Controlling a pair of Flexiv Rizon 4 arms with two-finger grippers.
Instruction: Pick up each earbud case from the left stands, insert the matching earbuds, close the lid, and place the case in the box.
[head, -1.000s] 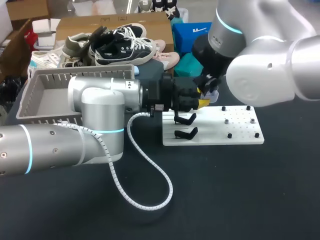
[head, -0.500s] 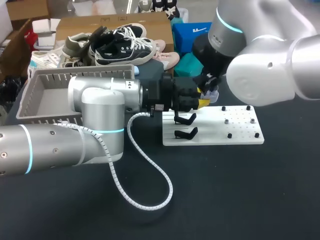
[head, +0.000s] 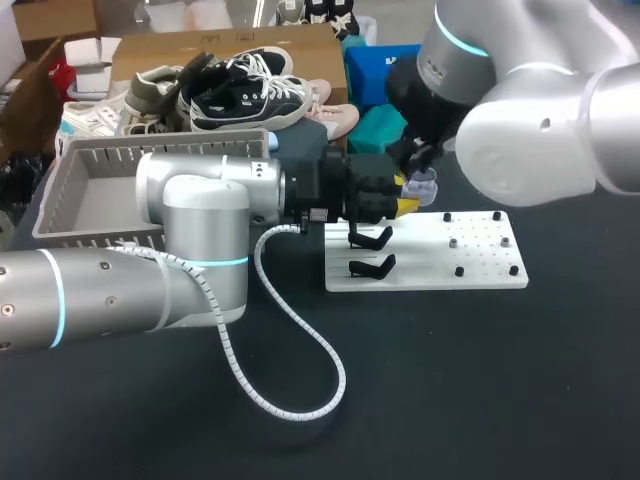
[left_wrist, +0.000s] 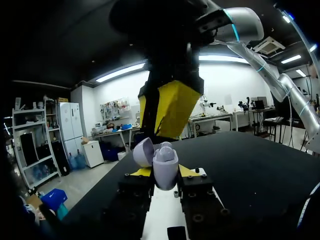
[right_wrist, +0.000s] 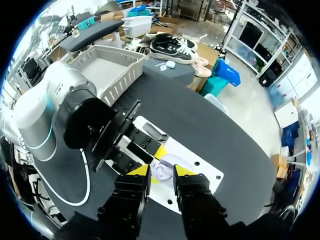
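A lilac earbud case (left_wrist: 165, 167) with its lid (left_wrist: 143, 151) tipped open sits upright between the fingers of my left gripper (left_wrist: 164, 174), which is shut on it. A rounded earbud top shows in the case. In the head view the case (head: 420, 188) is held just above the middle of the white stand board's far edge. My right gripper (left_wrist: 169, 112) hangs straight over the case, a little apart from it. Its yellow fingertips (right_wrist: 141, 170) stand slightly parted with nothing between them, and the case (right_wrist: 162, 167) lies below.
Two bare black stands (head: 372, 238) (head: 373, 266) rise from the board's left end, and small black pegs dot its right end. The grey basket (head: 100, 195) stands at the far left. A white coiled cable (head: 300, 340) lies on the dark table.
My right gripper has lifted slightly off the case and its fingers have parted a little. The left arm and the case have not moved.
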